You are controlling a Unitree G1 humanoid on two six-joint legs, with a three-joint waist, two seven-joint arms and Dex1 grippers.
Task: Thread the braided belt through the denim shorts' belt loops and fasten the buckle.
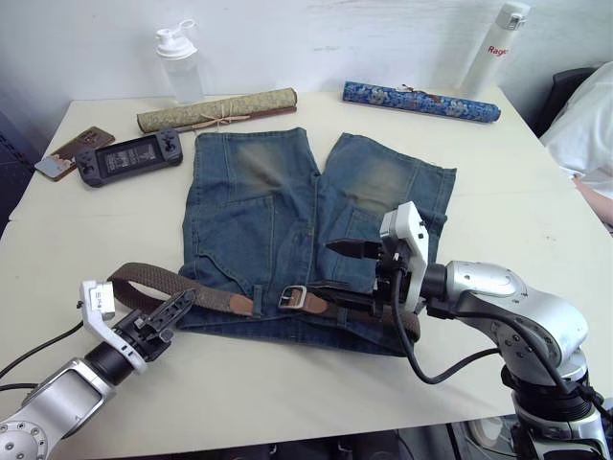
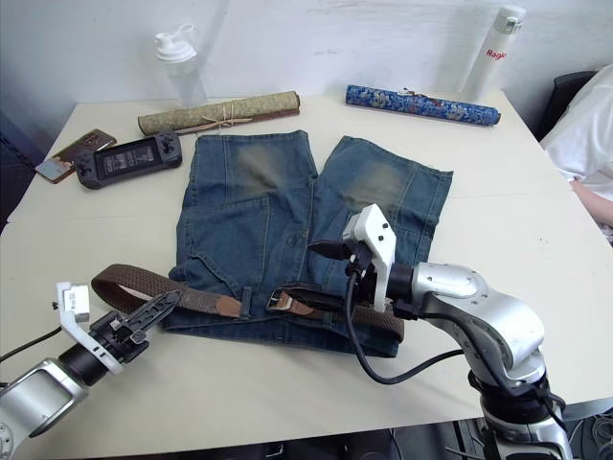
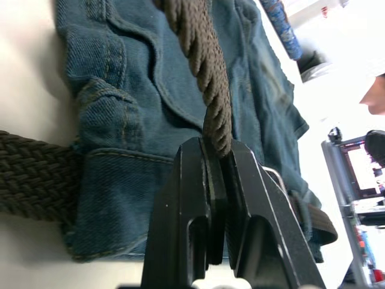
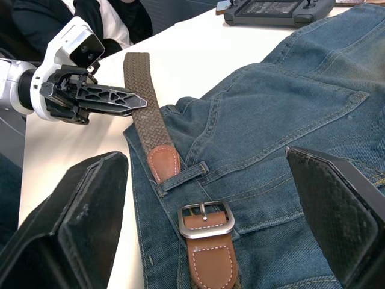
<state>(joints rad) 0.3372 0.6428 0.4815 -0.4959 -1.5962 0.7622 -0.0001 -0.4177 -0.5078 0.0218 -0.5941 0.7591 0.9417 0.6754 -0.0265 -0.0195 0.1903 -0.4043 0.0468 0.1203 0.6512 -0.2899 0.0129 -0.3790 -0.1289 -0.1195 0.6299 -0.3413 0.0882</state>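
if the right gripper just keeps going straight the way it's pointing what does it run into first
Probably the buckle on the denim shorts: it lies between the open fingers of the right gripper, with the belt's tan tip just beyond. Depth is unclear.

place: looking like an office or lab room, not a home
table: a plain cream table [image 1: 536, 240] is sitting against a bare white wall [image 1: 335, 38]
clutter: a shaker bottle [image 1: 178, 63], handheld controller [image 1: 129, 156] and phone [image 1: 70, 151] are lying far beyond the left gripper [image 1: 177, 305]
person: someone in white [image 1: 586, 129] is sitting at the table edge, out past the right gripper [image 1: 350, 266]
background: shelving with a screen [image 3: 355, 180] is showing behind the left gripper
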